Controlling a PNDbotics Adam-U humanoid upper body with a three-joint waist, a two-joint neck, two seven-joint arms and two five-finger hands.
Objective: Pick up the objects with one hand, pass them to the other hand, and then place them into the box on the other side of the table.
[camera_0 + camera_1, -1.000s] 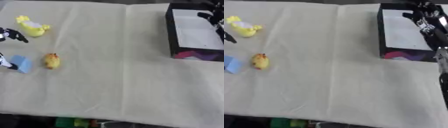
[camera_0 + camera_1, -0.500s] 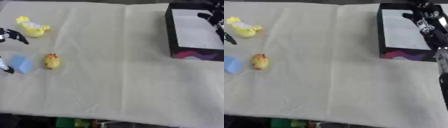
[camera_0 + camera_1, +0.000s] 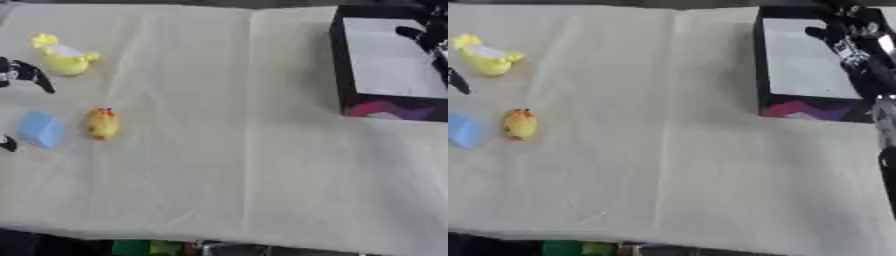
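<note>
Left eye view: blue block (image 3: 41,129) just beside left robot hand (image 3: 24,74).

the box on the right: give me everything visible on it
The box is a rectangular open-topped container with black walls and a pale, white-looking floor. Its near outer wall carries a pink and purple print. It looks like cardboard, sits flat on the cream cloth at the table's far right, and nothing can be made out lying inside. The right hand hangs over its opening; whether it touches the box cannot be told. The toys lie far off at the left.
</note>
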